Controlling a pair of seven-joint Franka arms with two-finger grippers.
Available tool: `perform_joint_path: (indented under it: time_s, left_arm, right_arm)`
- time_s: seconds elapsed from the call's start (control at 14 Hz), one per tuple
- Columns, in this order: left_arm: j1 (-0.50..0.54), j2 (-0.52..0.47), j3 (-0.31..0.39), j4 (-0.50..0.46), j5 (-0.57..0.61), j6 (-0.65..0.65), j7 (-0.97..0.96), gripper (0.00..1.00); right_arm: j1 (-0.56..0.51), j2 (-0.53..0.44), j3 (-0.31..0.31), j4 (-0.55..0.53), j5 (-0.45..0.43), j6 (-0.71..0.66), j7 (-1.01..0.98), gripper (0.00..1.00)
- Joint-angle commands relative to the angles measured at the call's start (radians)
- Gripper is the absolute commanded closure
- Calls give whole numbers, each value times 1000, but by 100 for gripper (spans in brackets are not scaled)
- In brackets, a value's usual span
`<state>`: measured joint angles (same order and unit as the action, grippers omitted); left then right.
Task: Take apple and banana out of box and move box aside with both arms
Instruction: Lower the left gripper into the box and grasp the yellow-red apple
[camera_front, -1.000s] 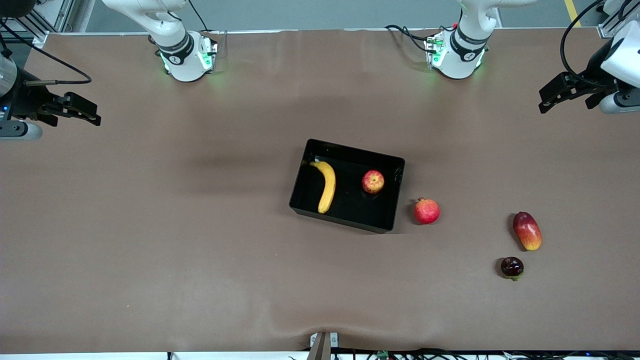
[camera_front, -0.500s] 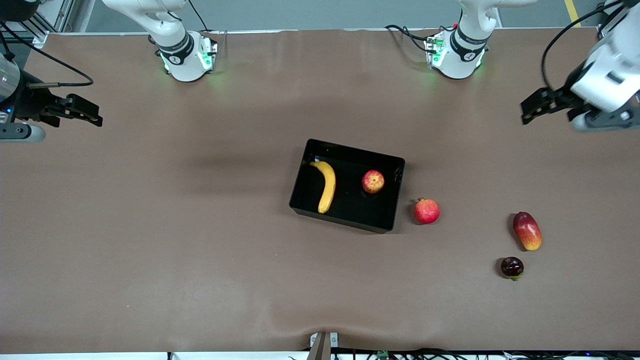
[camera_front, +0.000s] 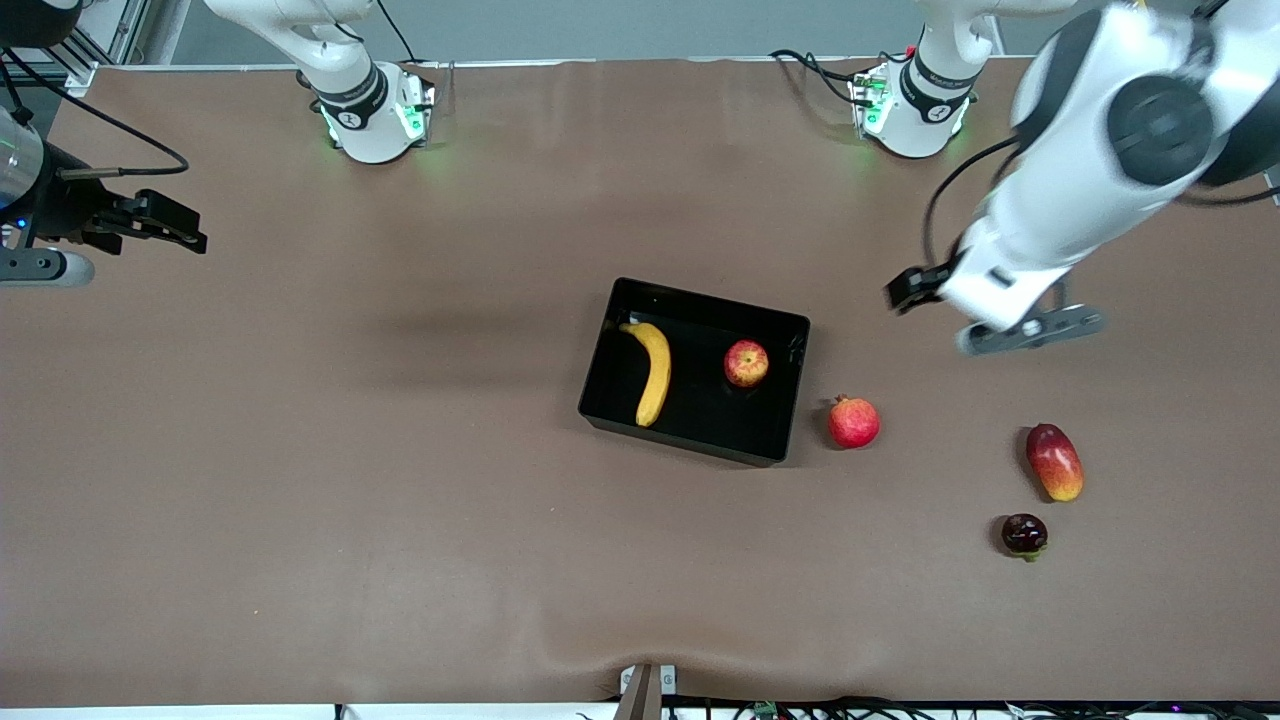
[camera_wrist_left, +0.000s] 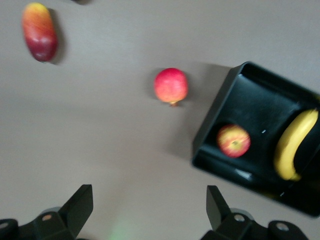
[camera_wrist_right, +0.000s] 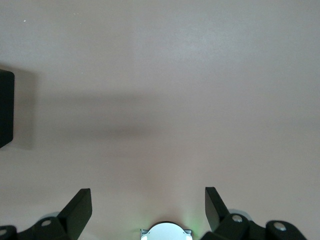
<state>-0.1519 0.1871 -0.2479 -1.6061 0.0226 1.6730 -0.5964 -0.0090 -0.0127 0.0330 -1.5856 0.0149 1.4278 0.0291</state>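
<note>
Left end effector (camera_front: 905, 292) hangs released over bare bench (camera_front: 400, 480); right end effector (camera_front: 185, 232) waits released – box (camera_front: 770, 442) contains banana (camera_front: 654, 372) and apple (camera_front: 746, 363).

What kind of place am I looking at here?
Likely a robotics lab: two white arms bolted to a brown-covered table, cables along its edges, and fruit props such as a banana in a black tray.

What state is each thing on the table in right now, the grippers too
Box: upright on the table, holding two fruits.
Banana: lying in the box.
Apple: in the box, apart from the banana.
Pomegranate: on the table beside the box.
Mango: lying on the table.
Dark fruit: on the table.
Left gripper: open, empty, over bare table.
Right gripper: open, empty, waiting.
</note>
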Motion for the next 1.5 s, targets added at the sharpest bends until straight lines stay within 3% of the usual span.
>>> perform_joint_path:
  time_s: [0.0, 0.43, 0.86, 1.14, 1.21, 1.36, 1.43]
  left_arm:
    - [-75, 87, 1, 19, -7, 71, -170, 0]
    - [-207, 231, 4, -90, 8, 378, -446, 0]
    - [-264, 409, 4, -98, 109, 488, -571, 0]
    - [-264, 462, 4, -127, 134, 559, -589, 0]
    - [-264, 465, 4, -129, 143, 559, -591, 15]
    - [-264, 460, 2, -129, 145, 559, -594, 92]
    - [-262, 451, 2, -120, 145, 550, -605, 100]
  right_arm:
    - [-5, -3, 5, -2, -1, -1, 12, 0]
    - [-3, -3, 5, -2, -1, -1, 14, 0]
    - [-2, -3, 5, -2, -1, -3, 14, 0]
    - [1, -3, 5, -2, -1, -3, 14, 0]
    - [3, -3, 5, -2, -1, -3, 14, 0]
    - [3, -3, 5, -2, 0, -3, 14, 0]
    - [3, -3, 5, -2, 0, -3, 14, 0]
